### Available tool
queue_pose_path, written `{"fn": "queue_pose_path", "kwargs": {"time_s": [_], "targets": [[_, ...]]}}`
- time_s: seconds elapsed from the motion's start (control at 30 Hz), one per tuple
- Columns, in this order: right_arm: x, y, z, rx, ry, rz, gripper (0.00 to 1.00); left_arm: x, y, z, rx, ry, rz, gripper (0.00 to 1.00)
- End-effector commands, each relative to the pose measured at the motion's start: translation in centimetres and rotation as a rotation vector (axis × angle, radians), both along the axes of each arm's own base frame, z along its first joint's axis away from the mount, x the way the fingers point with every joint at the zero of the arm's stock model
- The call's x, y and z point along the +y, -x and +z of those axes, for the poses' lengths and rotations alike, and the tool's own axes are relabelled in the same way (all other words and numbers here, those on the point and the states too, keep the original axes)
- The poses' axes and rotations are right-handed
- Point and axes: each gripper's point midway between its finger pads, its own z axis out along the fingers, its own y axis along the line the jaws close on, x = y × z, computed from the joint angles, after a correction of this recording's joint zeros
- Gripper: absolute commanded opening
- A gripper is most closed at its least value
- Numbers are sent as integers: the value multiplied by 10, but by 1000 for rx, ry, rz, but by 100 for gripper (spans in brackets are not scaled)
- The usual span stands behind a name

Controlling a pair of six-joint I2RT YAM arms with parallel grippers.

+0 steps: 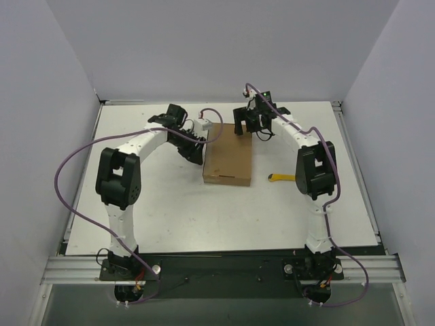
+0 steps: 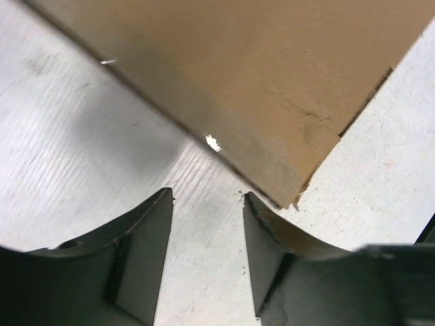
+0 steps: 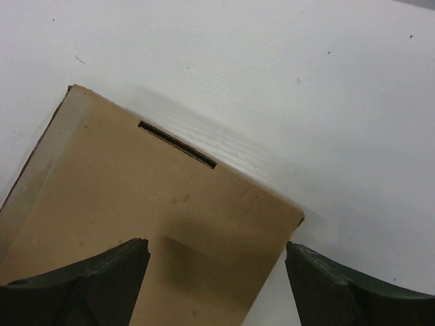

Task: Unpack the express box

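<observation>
Probably light and stiff, the flat express box (image 1: 228,159) looked best lifted by its lid edge; my left gripper (image 2: 208,198) stood half-open, right gripper (image 3: 217,246) wide, both empty.

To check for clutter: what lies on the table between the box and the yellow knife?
Nothing; the top view shows only bare table between the box and the knife.

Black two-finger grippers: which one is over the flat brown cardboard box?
The right gripper: the brown cardboard box shows between its open fingers. The left gripper frames white table beside the box's corner.
</observation>
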Motion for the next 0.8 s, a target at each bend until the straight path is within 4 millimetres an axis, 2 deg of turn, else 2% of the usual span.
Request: {"fn": "queue_pose_path", "kwargs": {"time_s": [0.0,0.07,0.13,0.23,0.27,0.33,0.37,0.43,0.47,0.53,0.6,0.77], "targets": [[-10,-7,95,-246,-1,-14,86,32,-36,53,-71,47,162,59],[-13,-3,96,-267,25,13,87,30,-52,68,-65,90,231,60],[-12,7,83,-218,32,54,86,24,-58,74,-66,119,240,60],[-8,25,59,-147,21,109,79,7,-67,81,-67,164,222,61],[-5,31,54,-133,9,131,73,3,-70,73,-41,170,228,61],[-3,36,51,-122,-15,133,68,-3,-78,78,-20,202,257,61],[2,43,45,-98,-41,155,61,-4,-83,70,-6,201,267,61],[10,49,43,-79,-81,181,49,-5,-91,68,-10,202,292,60],[12,54,39,-62,-93,193,41,-6,-94,58,9,197,298,60],[21,63,35,-31,-131,220,40,-6,-101,54,9,199,308,56],[27,72,29,-8,-143,245,39,-8,-104,41,20,186,312,54],[31,85,12,40,-131,260,39,-11,-106,20,52,178,310,52]]}}
